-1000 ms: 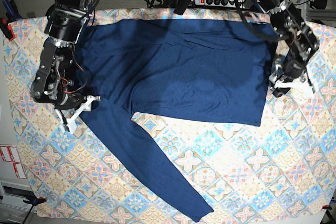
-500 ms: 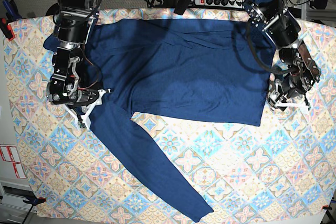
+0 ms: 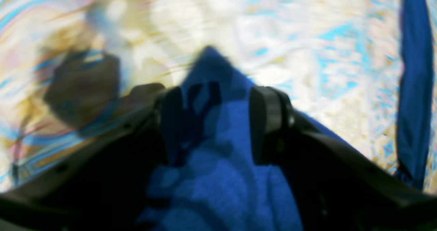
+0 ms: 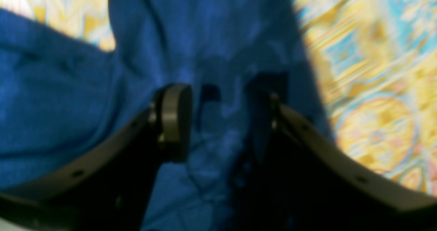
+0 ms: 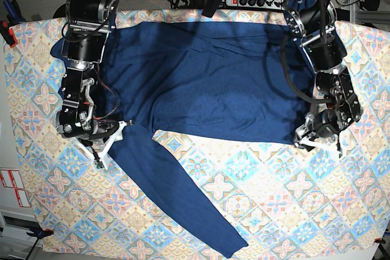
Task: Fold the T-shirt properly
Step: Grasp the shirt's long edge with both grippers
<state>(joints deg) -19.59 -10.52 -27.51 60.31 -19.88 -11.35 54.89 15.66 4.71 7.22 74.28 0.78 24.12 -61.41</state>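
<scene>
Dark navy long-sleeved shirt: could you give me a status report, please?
Both grippers open, jaws straddling fabric. Dark navy long-sleeved knit shirt spread flat on pastel tiled tablecloth, one sleeve out. Nothing in the way.

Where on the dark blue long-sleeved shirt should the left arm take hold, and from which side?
Probably the hem corner of the dark navy-blue long-sleeved knit shirt, coming from above. In the left wrist view the corner lies flat between the open left gripper fingers, pointing onto the patterned tablecloth.
</scene>
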